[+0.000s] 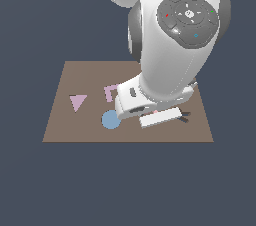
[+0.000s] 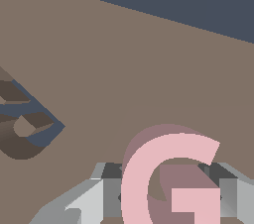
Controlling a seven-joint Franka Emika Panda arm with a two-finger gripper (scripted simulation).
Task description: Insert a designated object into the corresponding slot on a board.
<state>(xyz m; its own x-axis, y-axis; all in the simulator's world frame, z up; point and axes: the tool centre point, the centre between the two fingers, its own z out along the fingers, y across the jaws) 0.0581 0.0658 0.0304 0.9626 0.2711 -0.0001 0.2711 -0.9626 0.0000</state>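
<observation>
Pincer [image 2: 168,196]: grasping the pink G [image 2: 166,178] from both sides, keeping it steady for insertion
Pink G: hanging above the board [image 1: 60,120], near its edge
Slot: not clearly showing

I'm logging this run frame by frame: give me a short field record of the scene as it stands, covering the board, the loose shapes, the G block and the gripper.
board: brown square board, flat, under the arm
pink G block: upright between the gripper fingers in the wrist view; hidden by the arm in the exterior view
gripper state: closed on the G
recess: one dark recess in the board, partly cut off by the frame; shape unclear
loose shapes: pink triangle, pink L shape, blue disc, all lying on the board
G inserted: not yet
</observation>
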